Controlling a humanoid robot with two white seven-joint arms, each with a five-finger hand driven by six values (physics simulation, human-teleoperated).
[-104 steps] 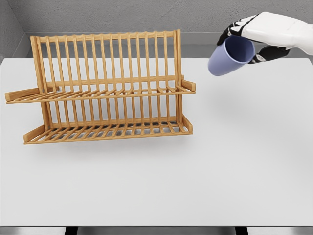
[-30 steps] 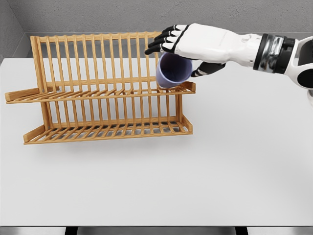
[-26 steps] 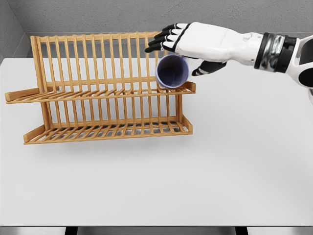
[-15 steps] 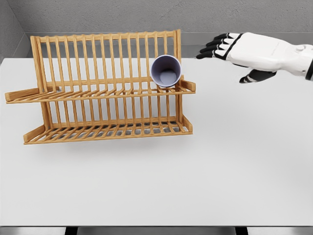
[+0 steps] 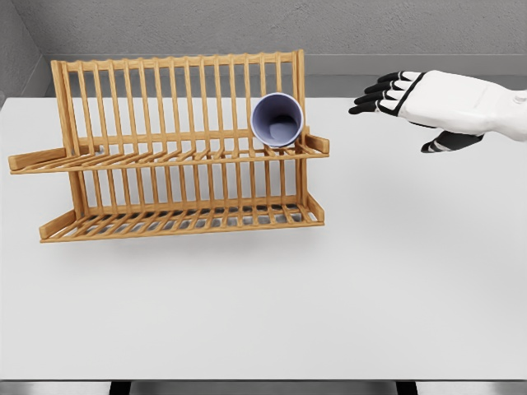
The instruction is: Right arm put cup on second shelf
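Moved: right hand point(image 5: 428, 103) is pulling back rightward from the rack, lower than a moment ago.
Hand state: fingers point(image 5: 380, 92) are spreading loosely, gripping nothing.
Cup point(image 5: 277, 120): lying on its side on the upper shelf of the wooden dish rack point(image 5: 173, 148), near its right end, mouth facing us.
Surface: white table point(image 5: 329, 280) is carrying the rack alone.
Room: grey wall point(image 5: 247, 25) is running behind.
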